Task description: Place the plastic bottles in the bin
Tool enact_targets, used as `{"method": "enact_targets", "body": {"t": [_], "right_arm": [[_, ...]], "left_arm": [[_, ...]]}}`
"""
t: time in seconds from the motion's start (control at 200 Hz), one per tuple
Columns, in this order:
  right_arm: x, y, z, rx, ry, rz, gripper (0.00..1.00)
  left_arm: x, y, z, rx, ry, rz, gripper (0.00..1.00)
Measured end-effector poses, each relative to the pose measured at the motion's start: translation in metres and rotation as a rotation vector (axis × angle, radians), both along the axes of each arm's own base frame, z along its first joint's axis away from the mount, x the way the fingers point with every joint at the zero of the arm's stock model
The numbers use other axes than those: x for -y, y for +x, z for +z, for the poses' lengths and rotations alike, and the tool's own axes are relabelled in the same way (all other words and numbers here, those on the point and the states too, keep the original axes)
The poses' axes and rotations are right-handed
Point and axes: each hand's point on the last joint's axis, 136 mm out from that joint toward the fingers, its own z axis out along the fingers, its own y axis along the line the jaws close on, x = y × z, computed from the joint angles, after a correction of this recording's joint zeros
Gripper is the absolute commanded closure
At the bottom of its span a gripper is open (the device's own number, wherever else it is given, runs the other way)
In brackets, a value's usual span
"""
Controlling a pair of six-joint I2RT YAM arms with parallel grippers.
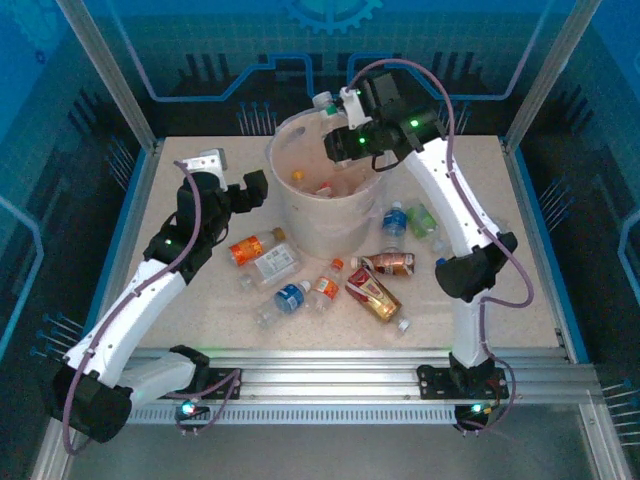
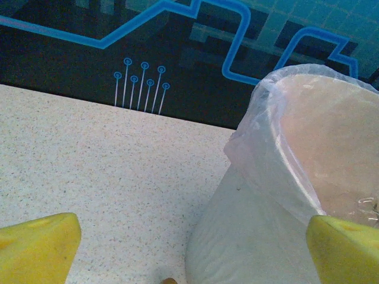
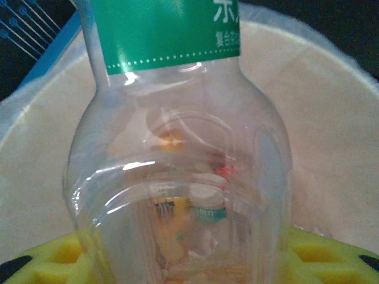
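Currently pinching, with the right pincer (image 1: 338,145), a clear green-labelled bottle (image 3: 177,171) right over the open mouth of the bin (image 1: 305,225). On its green label, white Chinese characters, cropped by the frame and not fully legible; under them, a dotted white line. Through the clear plastic, down inside the bin, other bottles (image 1: 322,187), one with a white-and-green cap. Near the bin's left wall, left pincer (image 1: 257,190) spread wide, yellow pads (image 2: 35,251) well apart, gripping nothing. On the desk (image 1: 200,300) in front of the bin, lying scattered: an orange-labelled bottle (image 1: 247,249), a blue-labelled bottle (image 1: 291,295), a red-and-gold-labelled bottle (image 1: 372,294). Right of the bin, a blue-labelled bottle (image 1: 395,218) beside a greenish bottle (image 1: 421,220).
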Motion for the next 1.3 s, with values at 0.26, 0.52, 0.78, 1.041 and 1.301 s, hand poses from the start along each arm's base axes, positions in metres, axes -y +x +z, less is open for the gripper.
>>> {"method": "enact_targets", "body": {"t": [0.26,0.52,0.78,1.041,1.301], "right_arm": [[-0.005,-0.002,-0.024,-0.048,-0.052,0.033,0.69],[-0.003,-0.005,-0.053,-0.088,-0.165,0.045,0.67],[0.009,-0.006,-0.086,-0.145,-0.284,0.038,0.63],[0.011,0.0,-0.115,-0.198,-0.326,0.039,0.54],[0.016,0.005,-0.123,-0.221,-0.321,0.029,0.38]], "left_arm": [[0.0,0.0,0.0,0.0,0.001,0.001,0.01],[0.001,0.005,-0.012,-0.036,0.013,0.004,0.01],[0.002,0.008,-0.029,-0.088,0.031,0.003,0.01],[0.001,0.01,-0.041,-0.129,0.041,0.008,0.01],[-0.004,0.011,-0.043,-0.136,0.037,0.014,0.01]]}}
